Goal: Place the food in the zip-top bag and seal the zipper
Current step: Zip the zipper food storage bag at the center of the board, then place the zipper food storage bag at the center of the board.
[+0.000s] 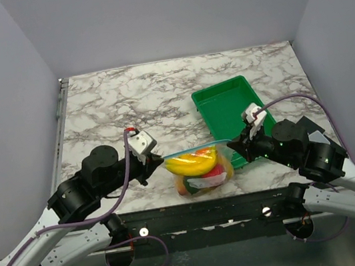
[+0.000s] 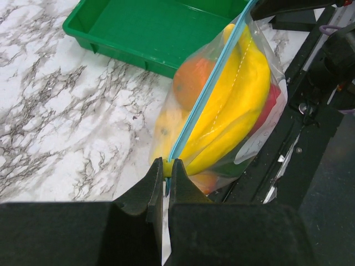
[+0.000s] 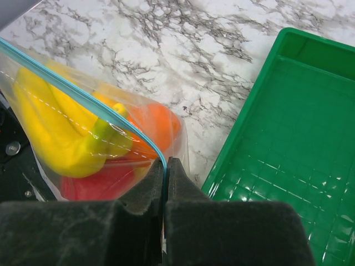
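In the top view, the bag [image 1: 202, 169] sat at the near edge of the table [image 1: 125, 101], just near-left of the tray [image 1: 221, 104]. Its zipper [image 1: 197, 149] was on top, stretched in a near-straight line from left to right, so the bag's long axis ran across the scene and its mouth faced up. The left gripper [image 1: 161, 160] was pinched tight on the zipper's left end and the right gripper [image 1: 232, 142] on its right end. The food [image 1: 196, 165] lay inside, with the banana [image 1: 190, 162] lengthwise under the zipper.

In the left wrist view, the fingers [image 2: 157, 185] were closed on the end of the zipper [image 2: 211, 83], which ran taut away from them. The banana [image 2: 238, 105] lay along one side of it and an orange fruit [image 2: 191, 83] on the other, tray-facing side.

In the right wrist view, the right fingers [image 3: 152, 185] clamped the other end of the zipper [image 3: 83, 97]. The banana [image 3: 50, 127], the orange fruit [image 3: 158, 124] and a red fruit [image 3: 105, 183] showed through the clear plastic, and the tray [image 3: 288, 138] stood just beside the bag.
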`<action>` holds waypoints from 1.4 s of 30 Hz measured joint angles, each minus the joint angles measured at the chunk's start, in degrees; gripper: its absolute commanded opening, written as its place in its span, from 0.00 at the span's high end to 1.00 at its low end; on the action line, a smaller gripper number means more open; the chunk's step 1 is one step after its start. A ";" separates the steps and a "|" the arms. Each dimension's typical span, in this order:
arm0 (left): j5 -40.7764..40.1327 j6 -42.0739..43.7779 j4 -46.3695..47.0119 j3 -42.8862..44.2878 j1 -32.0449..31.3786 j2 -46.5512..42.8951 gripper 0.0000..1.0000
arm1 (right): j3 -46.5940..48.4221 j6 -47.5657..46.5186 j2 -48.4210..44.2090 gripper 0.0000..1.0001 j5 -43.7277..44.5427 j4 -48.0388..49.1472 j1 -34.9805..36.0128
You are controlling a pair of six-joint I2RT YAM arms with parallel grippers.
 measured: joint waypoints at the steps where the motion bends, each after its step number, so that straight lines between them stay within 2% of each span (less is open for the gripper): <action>1: -0.39 -0.07 0.11 -0.11 0.00 -0.13 1.00 | 0.00 0.17 0.02 0.99 0.07 0.13 0.00; 6: -2.14 -0.44 0.31 -0.61 0.00 -0.42 0.99 | 0.00 0.39 0.92 0.99 0.28 0.87 0.00; 11: -3.54 -0.59 0.39 -0.72 0.00 -0.09 0.85 | 0.00 0.28 1.51 0.99 0.22 1.40 0.00; 19: -6.86 -0.50 0.37 -0.98 0.26 0.83 0.44 | 0.00 -2.05 1.88 0.99 -2.82 1.84 -0.35; 23: -8.98 0.26 0.48 -0.96 0.26 0.85 0.32 | 0.00 -3.61 1.81 0.99 -7.41 2.27 -0.42; 32: -7.39 2.62 3.45 0.52 0.26 3.48 0.21 | 0.00 -6.58 2.23 0.99 -18.16 2.69 -0.42; 36: -0.96 4.74 5.22 0.96 0.28 5.68 0.17 | 0.20 -7.80 3.30 0.99 -21.00 2.86 -0.39; 42: 11.02 7.67 6.16 1.09 0.28 10.67 0.17 | 0.61 -8.72 4.39 0.99 -23.58 2.93 -0.42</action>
